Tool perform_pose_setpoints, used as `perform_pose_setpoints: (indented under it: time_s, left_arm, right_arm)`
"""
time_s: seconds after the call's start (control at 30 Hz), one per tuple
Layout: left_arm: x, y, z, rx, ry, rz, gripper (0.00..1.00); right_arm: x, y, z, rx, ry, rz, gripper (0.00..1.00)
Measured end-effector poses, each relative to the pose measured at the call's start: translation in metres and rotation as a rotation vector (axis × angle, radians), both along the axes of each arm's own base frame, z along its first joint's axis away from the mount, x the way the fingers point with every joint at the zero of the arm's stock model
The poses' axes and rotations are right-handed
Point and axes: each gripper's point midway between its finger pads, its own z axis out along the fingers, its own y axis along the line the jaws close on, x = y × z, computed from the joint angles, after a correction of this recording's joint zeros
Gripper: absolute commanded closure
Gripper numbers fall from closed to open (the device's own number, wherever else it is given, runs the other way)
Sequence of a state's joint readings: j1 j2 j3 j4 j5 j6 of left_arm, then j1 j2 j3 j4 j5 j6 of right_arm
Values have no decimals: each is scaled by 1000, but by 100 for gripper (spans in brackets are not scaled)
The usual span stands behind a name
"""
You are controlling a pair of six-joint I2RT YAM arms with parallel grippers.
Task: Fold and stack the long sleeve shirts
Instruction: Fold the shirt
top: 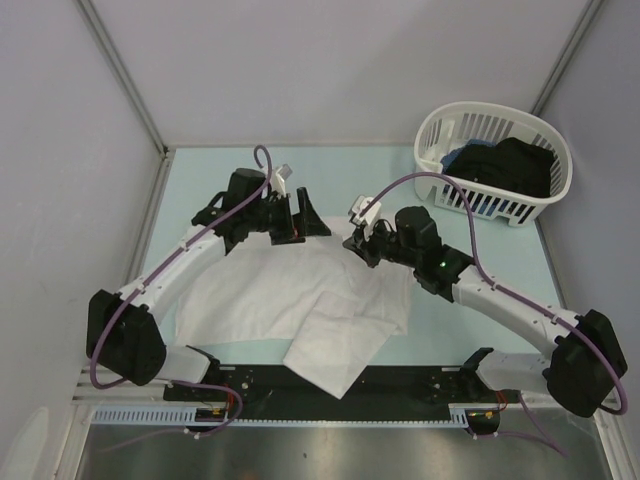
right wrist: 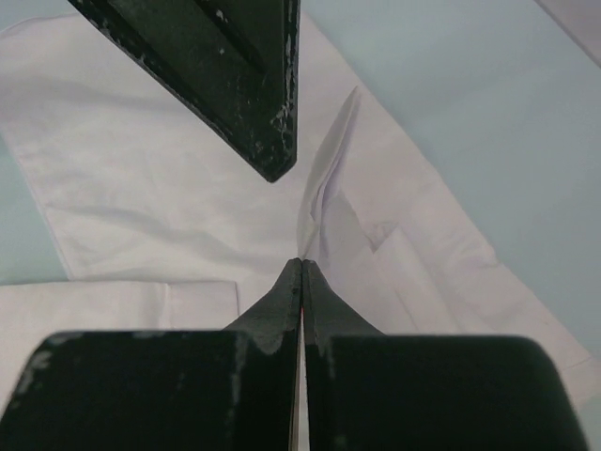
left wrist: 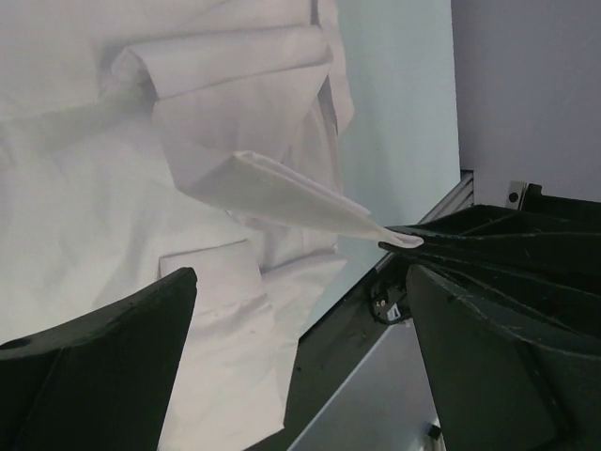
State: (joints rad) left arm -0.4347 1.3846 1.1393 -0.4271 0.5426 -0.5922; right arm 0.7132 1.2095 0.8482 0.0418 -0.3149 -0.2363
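The white shirt [top: 270, 295] lies half folded on the bench [top: 380, 165], nothing stacked, right fingers [right wrist: 282, 310] pinching it, left fingers [left wrist: 103, 366] wide open, empty.

Checking all three views: no txt, labels, brands, nos. or signs reading legibly on anything.
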Motion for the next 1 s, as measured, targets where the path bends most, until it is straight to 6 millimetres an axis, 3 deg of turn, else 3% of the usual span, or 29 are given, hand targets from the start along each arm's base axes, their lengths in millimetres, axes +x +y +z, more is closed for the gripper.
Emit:
perform_pose_setpoints:
  time_s: [0.1,0.4,0.53,0.57,0.63,0.67,0.73,0.77,0.8,0.87,0.9,1.0]
  left_arm:
    - [-6,-1,-15,-18,93,37,1]
    - [-8,-9,-36,-68,237,88,3]
    - [-7,-10,-42,-70,266,100,28]
    - [-7,-10,-42,-70,267,102,40]
    - [-6,-11,-43,-73,270,104,54]
    - [-5,-11,-43,-74,269,104,71]
    - [-4,-12,-43,-75,264,102,90]
    - [-4,-12,-43,-76,261,101,98]
    - [-4,-13,-43,-77,256,93,100]
    - [-5,-14,-43,-72,241,74,100]
    - [-5,-14,-44,-66,224,61,100]
    - [-9,-13,-44,-39,162,-14,100]
  right_arm:
    - [-1,4,-4,-16,-10,3,100]
    - [-10,21,-26,-66,9,55,100]
    - [-15,28,-29,-72,6,78,100]
    - [-17,30,-30,-73,4,86,100]
    - [-20,33,-30,-72,2,99,100]
    - [-21,34,-29,-69,-1,107,100]
    - [-23,37,-27,-63,-7,118,100]
    - [-24,38,-27,-61,-7,123,97]
    - [-25,38,-27,-61,-7,126,80]
    - [-26,38,-27,-58,1,130,60]
    - [-27,37,-26,-55,7,132,44]
    - [-23,21,-18,-26,44,121,21]
